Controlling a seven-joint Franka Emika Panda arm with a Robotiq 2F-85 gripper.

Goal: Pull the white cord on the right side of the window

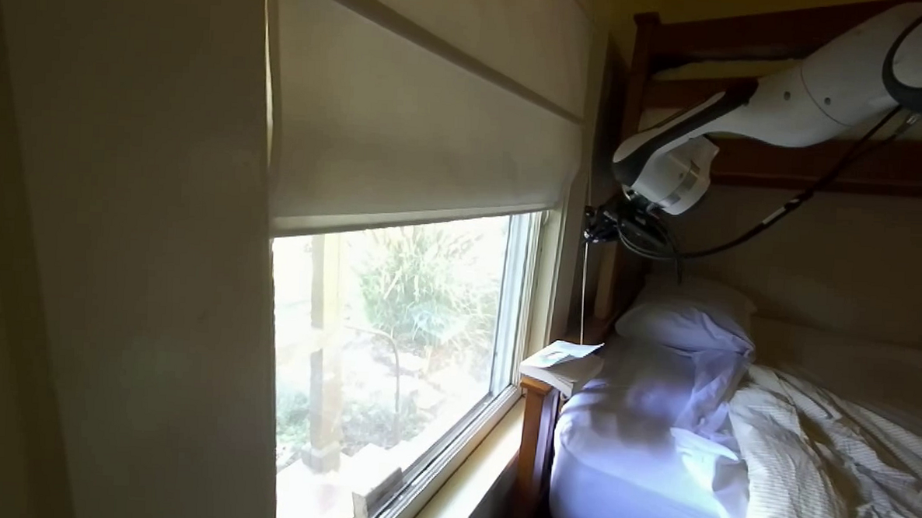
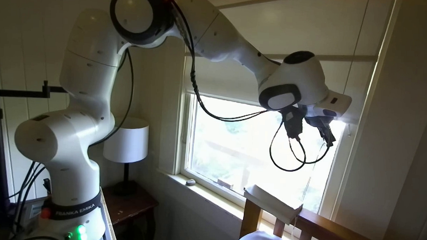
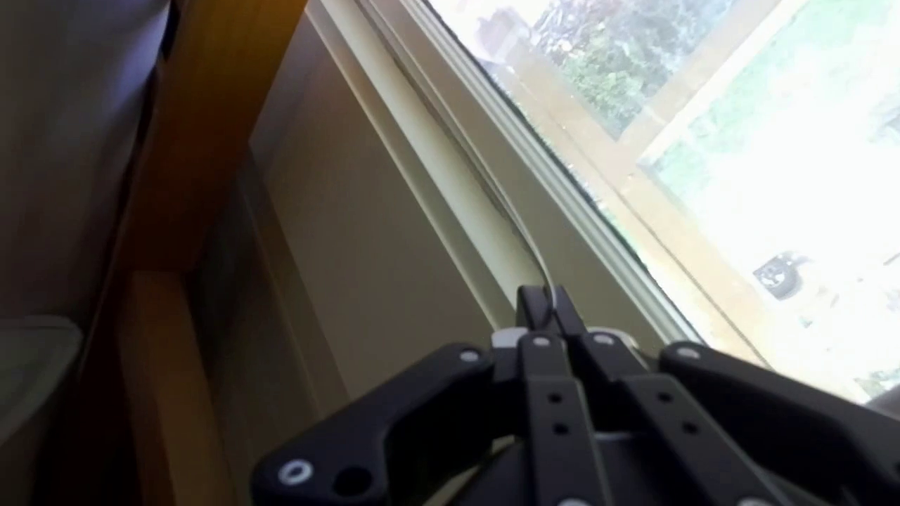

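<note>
The window has a cream folded shade lowered over its upper part; the window and shade also show in an exterior view. The thin white cord hangs straight down beside the window frame, above and below my gripper. In the wrist view the cord runs into the gap between the fingertips of my gripper, which are shut on it. In an exterior view the gripper hangs before the right part of the window, and the cord runs up across the shade.
A wooden bunk bed with bedding stands beside the window. A book lies on its corner post. Black cables loop below the wrist. A lamp stands on a side table near the robot base.
</note>
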